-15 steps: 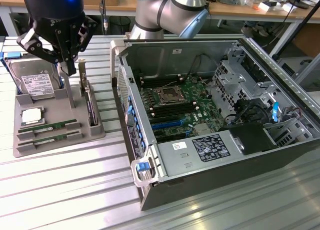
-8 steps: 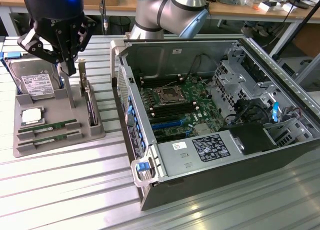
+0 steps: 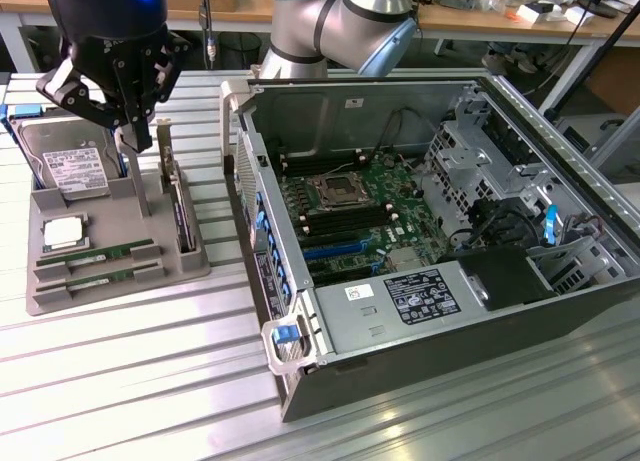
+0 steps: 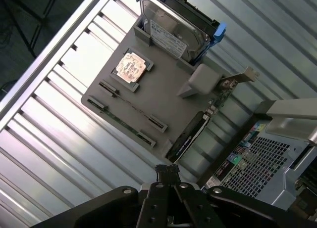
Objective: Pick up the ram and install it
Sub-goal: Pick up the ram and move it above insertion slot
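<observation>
Green ram in tray; exterior view adds motherboard; gripper closed.

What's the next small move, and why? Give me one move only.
Probably shift the hand across the tray toward the two memory sticks, opening it on the way. It hangs shut and empty above the tray's end by the upright card, while both sticks sit in their slots, untouched.
</observation>
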Available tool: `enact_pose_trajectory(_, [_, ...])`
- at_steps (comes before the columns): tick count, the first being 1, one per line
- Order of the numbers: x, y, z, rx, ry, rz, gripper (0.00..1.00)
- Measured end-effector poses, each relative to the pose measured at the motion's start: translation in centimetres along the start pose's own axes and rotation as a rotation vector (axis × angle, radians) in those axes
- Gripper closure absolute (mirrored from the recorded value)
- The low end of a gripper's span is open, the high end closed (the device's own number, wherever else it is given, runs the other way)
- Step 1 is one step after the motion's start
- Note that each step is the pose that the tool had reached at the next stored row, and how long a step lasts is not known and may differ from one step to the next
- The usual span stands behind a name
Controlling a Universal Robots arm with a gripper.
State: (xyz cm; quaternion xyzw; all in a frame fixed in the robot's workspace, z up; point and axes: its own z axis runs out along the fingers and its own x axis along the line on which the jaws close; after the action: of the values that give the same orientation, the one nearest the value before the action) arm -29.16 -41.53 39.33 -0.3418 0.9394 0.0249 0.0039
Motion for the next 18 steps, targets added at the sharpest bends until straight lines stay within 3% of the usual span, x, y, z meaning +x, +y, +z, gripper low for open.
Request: enact_pose_trajectory(18, [0.00,0.00,0.00,-0.0021,0.0038,-0.086,0.90])
